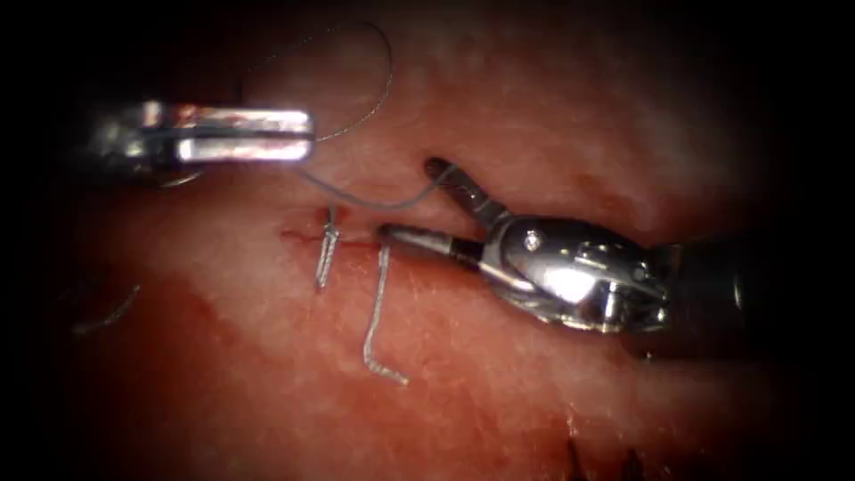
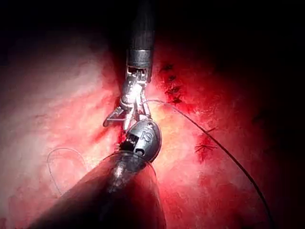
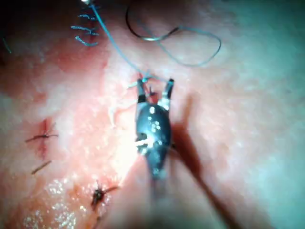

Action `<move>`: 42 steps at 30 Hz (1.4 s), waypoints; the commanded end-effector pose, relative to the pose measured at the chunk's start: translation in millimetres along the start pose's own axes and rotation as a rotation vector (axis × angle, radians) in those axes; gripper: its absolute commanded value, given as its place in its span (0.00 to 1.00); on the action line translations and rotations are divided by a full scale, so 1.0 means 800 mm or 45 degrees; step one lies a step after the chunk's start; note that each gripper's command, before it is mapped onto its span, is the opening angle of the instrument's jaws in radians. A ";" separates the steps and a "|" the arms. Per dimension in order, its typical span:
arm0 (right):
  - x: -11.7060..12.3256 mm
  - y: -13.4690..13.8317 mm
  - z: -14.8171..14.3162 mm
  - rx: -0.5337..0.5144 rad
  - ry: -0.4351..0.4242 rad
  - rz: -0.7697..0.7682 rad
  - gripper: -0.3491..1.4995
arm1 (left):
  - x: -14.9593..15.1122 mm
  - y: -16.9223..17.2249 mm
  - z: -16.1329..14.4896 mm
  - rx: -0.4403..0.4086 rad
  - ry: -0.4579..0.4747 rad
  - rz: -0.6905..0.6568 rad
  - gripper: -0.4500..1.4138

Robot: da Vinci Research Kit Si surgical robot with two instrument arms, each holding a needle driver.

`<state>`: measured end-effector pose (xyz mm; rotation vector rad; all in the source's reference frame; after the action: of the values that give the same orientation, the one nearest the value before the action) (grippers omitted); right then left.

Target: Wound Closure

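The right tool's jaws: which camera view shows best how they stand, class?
The endoscope view: the right tool shows from the side, jaws spread wide, holding nothing, thread running between them over the cut. The right wrist view shows both tips apart, seen from behind. In the left wrist view they are small.
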<state>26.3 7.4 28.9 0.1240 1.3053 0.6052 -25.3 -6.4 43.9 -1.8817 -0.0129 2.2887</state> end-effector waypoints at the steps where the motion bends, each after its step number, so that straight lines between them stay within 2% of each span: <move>1: -0.0010 -0.0014 -0.0003 0.024 -0.002 0.005 0.99 | -0.0005 0.0027 0.0006 -0.024 0.006 -0.016 0.00; 4: -0.0011 -0.0015 -0.0010 0.035 0.000 0.003 0.99 | -0.0003 0.0064 0.0004 -0.071 0.008 -0.041 0.00; 5: -0.0012 -0.0014 -0.0017 0.042 0.000 0.002 0.99 | -0.0002 0.0108 0.0002 -0.159 0.003 -0.053 0.00; 6: -0.0013 -0.0012 -0.0021 0.045 0.001 0.002 0.99 | -0.0001 0.0126 0.0001 -0.195 -0.004 -0.066 0.00; 7: -0.0013 -0.0011 -0.0023 0.047 0.000 0.002 0.99 | 0.0001 0.0145 0.0000 -0.226 -0.006 -0.099 0.16; 8: -0.0014 -0.0006 -0.0026 0.049 0.000 0.001 0.99 | 0.0006 0.0165 0.0001 -0.252 0.000 -0.153 0.39; 9: -0.0014 -0.0006 -0.0026 0.049 0.000 0.001 0.99 | 0.0006 0.0165 0.0001 -0.252 0.000 -0.153 0.39; 10: -0.0017 -0.0003 -0.0027 0.049 0.000 -0.001 0.99 | 0.0015 0.0175 0.0003 -0.296 0.022 -0.256 0.68; 12: -0.0021 -0.0006 -0.0026 0.050 0.001 -0.004 0.99 | 0.0022 0.0158 0.0005 -0.276 0.003 -0.368 0.79; 14: -0.0021 -0.0007 -0.0025 0.051 -0.006 -0.005 0.99 | 0.0019 0.0136 0.0010 -0.203 -0.041 -0.436 0.82; 15: -0.0021 -0.0006 -0.0025 0.051 -0.006 -0.005 0.99 | 0.0008 0.0117 0.0019 -0.119 -0.085 -0.453 0.71; 16: -0.0021 -0.0006 -0.0025 0.051 -0.006 -0.005 0.99 | 0.0008 0.0117 0.0019 -0.119 -0.085 -0.453 0.71; 17: -0.0021 -0.0007 -0.0025 0.052 -0.006 -0.005 0.99 | -0.0024 0.0094 0.0041 -0.017 -0.145 -0.478 0.59; 18: -0.0021 -0.0007 -0.0025 0.052 -0.006 -0.005 0.99 | -0.0024 0.0094 0.0041 -0.017 -0.145 -0.478 0.59; 19: -0.0022 -0.0008 -0.0026 0.053 -0.005 -0.006 0.99 | -0.0068 0.0092 0.0058 -0.013 -0.182 -0.499 0.59; 20: -0.0022 -0.0008 -0.0026 0.053 -0.005 -0.006 0.99 | -0.0068 0.0092 0.0058 -0.013 -0.182 -0.499 0.59; 22: -0.0022 -0.0008 -0.0026 0.052 -0.005 -0.006 0.99 | -0.0112 0.0101 0.0069 -0.045 -0.239 -0.477 0.57; 23: -0.0022 -0.0008 -0.0026 0.052 -0.005 -0.006 0.99 | -0.0112 0.0101 0.0069 -0.045 -0.239 -0.477 0.57; 27: -0.0022 -0.0007 -0.0026 0.051 -0.006 -0.006 0.99 | -0.0163 0.0124 0.0077 -0.100 -0.378 -0.364 0.37; 29: -0.0021 -0.0007 -0.0026 0.052 -0.006 -0.006 0.99 | -0.0179 0.0136 0.0080 -0.143 -0.529 -0.216 0.24; 30: -0.0021 -0.0007 -0.0026 0.052 -0.006 -0.006 0.99 | -0.0179 0.0136 0.0080 -0.143 -0.529 -0.216 0.24; 35: -0.0021 -0.0007 -0.0026 0.051 -0.006 -0.005 0.99 | -0.0169 0.0140 0.0095 -0.087 -0.852 0.107 0.23; 37: -0.0021 -0.0007 -0.0026 0.051 -0.006 -0.005 0.99 | -0.0166 0.0145 0.0102 -0.052 -0.953 0.176 0.29; 38: -0.0021 -0.0007 -0.0026 0.051 -0.006 -0.005 0.99 | -0.0166 0.0145 0.0102 -0.052 -0.953 0.176 0.29; 39: -0.0021 -0.0007 -0.0026 0.051 -0.006 -0.005 0.99 | -0.0159 0.0152 0.0110 0.013 -1.072 0.259 0.32; 42: -0.0020 -0.0007 -0.0025 0.051 -0.006 -0.004 0.99 | -0.0156 0.0155 0.0114 0.049 -1.158 0.333 0.36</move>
<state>23.7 6.7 29.2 0.1508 1.3122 0.5746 -33.3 -18.2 56.0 -0.7087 0.1713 3.0740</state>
